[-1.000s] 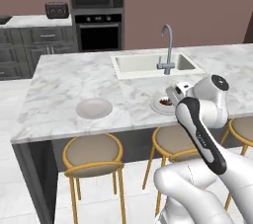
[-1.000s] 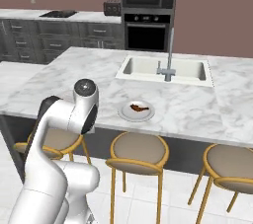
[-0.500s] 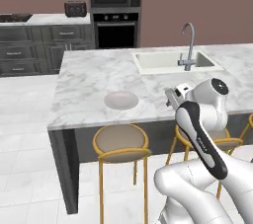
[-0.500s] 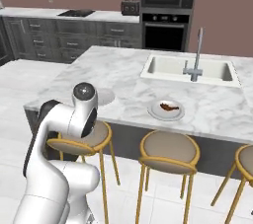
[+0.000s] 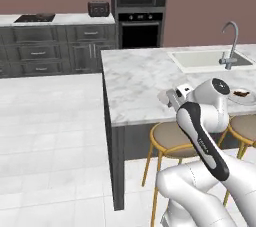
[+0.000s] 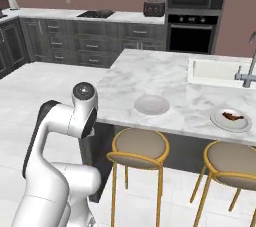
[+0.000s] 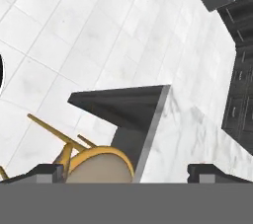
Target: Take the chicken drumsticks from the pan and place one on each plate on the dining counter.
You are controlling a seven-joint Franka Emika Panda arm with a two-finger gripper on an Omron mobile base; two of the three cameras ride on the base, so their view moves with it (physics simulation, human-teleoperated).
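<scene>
Gripper [image 7: 126, 171]: jaws stood wide apart, nothing between them; both tips seen at 6 o'clock of the hand view, aimed down at the island [image 7: 190, 134] corner and a stool [image 7: 99, 164].

Empty plate [image 6: 152, 105]: laid on the island near its front edge, above the left stool [image 6: 139, 144].

Second plate [image 6: 230, 119]: at 3 o'clock of the empty one, well apart, carrying one drumstick [image 6: 232, 116].

Sink [image 6: 220, 71] and faucet [image 6: 248, 66]: at 1 o'clock of the plates.

Cooktop [image 6: 98, 14]: on the back counter; pan not made out.
</scene>
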